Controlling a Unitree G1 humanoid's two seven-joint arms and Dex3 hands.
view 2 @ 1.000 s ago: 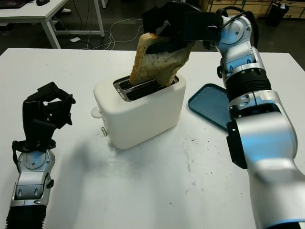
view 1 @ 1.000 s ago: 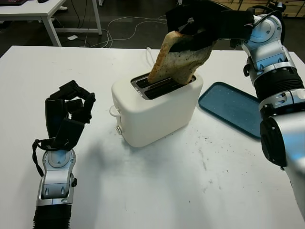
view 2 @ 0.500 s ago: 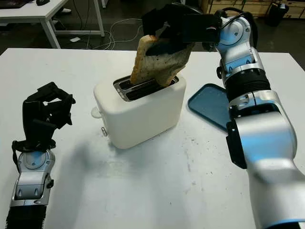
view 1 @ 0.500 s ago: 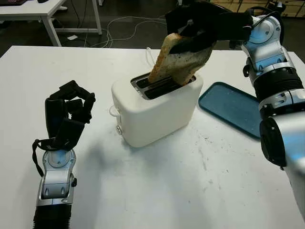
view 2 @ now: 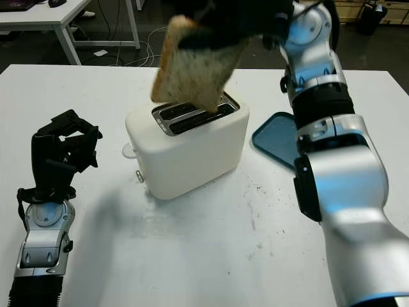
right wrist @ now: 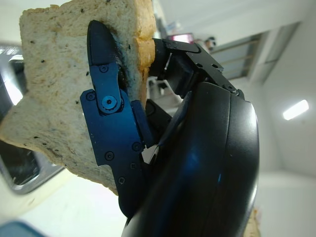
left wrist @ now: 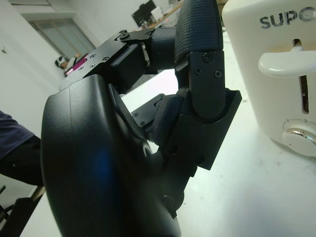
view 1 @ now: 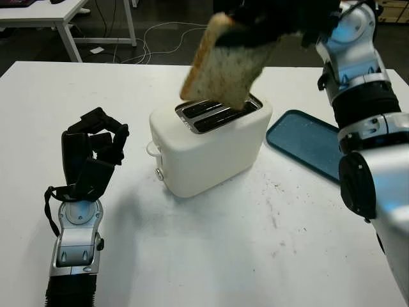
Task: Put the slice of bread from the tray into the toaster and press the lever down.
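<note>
Right hand (view 1: 275, 16) was clamped on the slice of bread (view 1: 220, 67), gripping its upper part, one finger (right wrist: 106, 103) pressed flat across the face. Bread hung tilted in the air above the toaster (view 1: 208, 147), its lower corner just over the slots (view 1: 217, 115), not inside either one. Toaster sat mid-tabletop, a bit toward the far edge; lever (left wrist: 286, 64) on its end facing the left side was up, not yet pressed. Blue tray (view 1: 307, 144) lay empty beside the toaster toward the right edge of the tabletop. Left hand (view 1: 89, 153) was parked near the left edge, fingers curled, holding nothing. Handling judgement: bread is light, soft and crumbly, bends and tears under a hard squeeze, so hold by the top crust edge with gentle flat pressure and leave the lower half free to enter the slot. Tilt likely needs squaring to the slot first, or the corner could catch on the rim.
</note>
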